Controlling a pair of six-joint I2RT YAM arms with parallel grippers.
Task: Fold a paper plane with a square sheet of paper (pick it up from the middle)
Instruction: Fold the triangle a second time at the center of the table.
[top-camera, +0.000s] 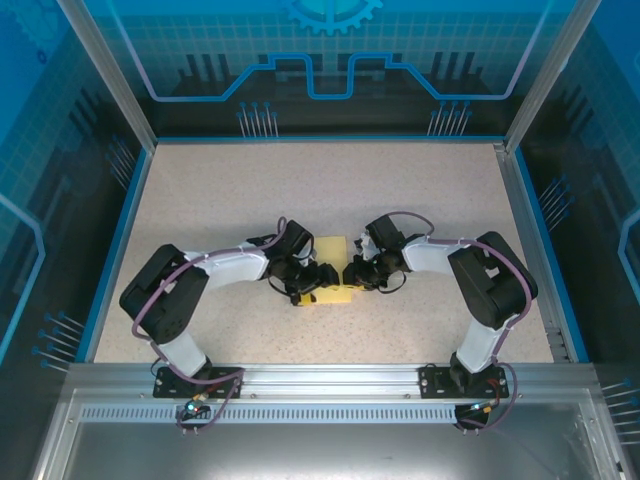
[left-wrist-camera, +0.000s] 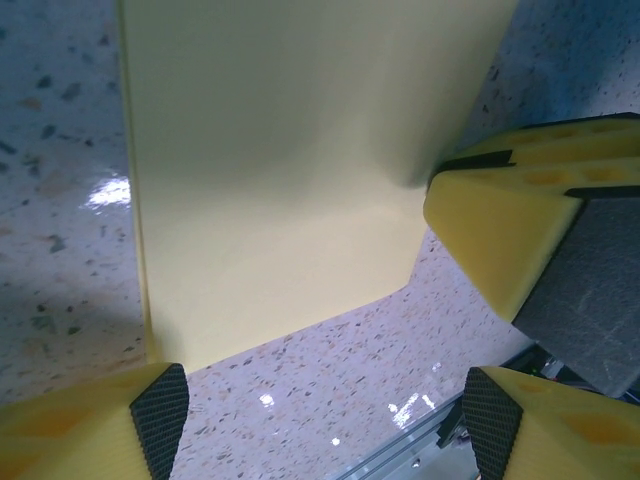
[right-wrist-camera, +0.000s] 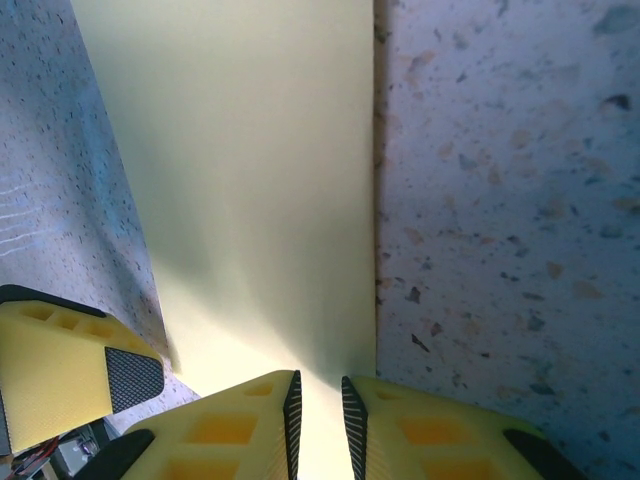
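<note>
The left tool (top-camera: 318, 278) and right tool (top-camera: 351, 272) hide the middle of the square sheet of paper (top-camera: 330, 247).

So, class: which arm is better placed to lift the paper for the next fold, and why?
Right. The right gripper is slightly open over the paper near its edge, ready to lift. The left gripper is open, with bare table between its jaws.
</note>
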